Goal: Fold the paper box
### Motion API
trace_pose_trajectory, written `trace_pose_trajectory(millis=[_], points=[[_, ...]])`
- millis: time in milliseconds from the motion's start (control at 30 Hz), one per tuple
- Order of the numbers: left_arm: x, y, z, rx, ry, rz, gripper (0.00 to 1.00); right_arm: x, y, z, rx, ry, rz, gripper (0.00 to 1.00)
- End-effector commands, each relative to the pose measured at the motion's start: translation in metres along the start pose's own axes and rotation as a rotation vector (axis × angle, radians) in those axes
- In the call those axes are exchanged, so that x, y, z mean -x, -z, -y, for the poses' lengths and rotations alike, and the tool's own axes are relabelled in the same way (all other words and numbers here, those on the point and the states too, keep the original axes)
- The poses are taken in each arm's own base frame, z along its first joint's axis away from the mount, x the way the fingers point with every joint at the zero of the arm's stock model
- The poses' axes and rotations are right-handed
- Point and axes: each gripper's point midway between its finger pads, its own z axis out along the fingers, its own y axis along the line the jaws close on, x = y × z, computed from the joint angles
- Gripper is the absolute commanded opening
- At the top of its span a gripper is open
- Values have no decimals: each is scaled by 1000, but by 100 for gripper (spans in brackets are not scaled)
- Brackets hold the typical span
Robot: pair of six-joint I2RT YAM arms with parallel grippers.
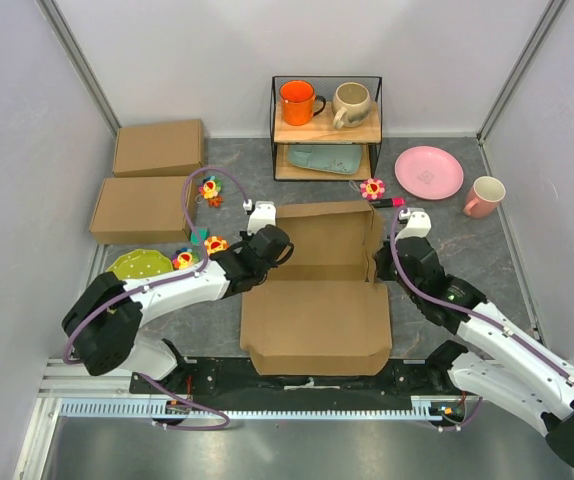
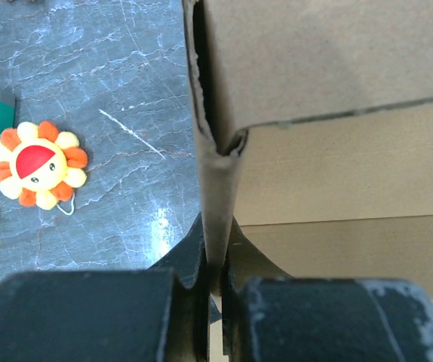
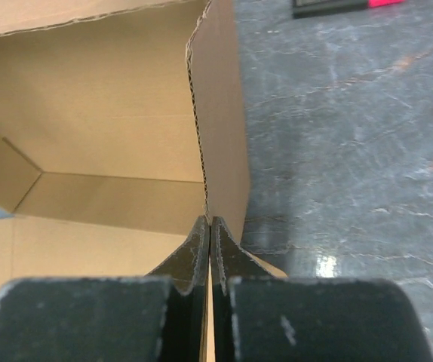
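Grey tabletop (image 1: 447, 230), paper box (image 1: 315, 315) half-folded, L fingers (image 2: 188, 258), R fingers (image 3: 192, 255) pinch sides

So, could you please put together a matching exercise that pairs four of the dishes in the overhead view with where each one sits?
Things:
1. orange mug
2. teal dish
3. pink plate
4. green plate

Places:
A. right of the rack
B. top shelf of the rack
C. beside the left arm
D. lower shelf of the rack

Pairs: 1-B, 2-D, 3-A, 4-C
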Motion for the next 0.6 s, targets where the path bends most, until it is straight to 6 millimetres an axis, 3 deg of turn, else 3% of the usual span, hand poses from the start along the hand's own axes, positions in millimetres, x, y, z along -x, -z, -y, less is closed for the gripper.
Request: trace_pose_trajectory(millis=[0,100,167,300,333,433,533,567], points=[[13,-1,7,6,-22,58,2,9,2,-44,213,-43,17,0],[10,-3,8,6,-27,50,2,-2,-2,-49,238,-8,-26,0],[6,-4,7,13,-36,44,2,-7,-4,-51,247,13,-47,5],[3,-7,3,33,-38,45,2,-8,-4,-44,211,41,-61,30],[1,-8,1,43,-43,43,2,-6,-4,-42,200,43,-55,41],[-2,-9,-3,56,-45,49,2,5,2,-36,165,44,-26,53],[-5,-9,-6,65,-50,47,2,25,12,-31,138,28,37,60],[-6,-9,-7,67,-51,47,2,41,21,-33,143,14,81,62]])
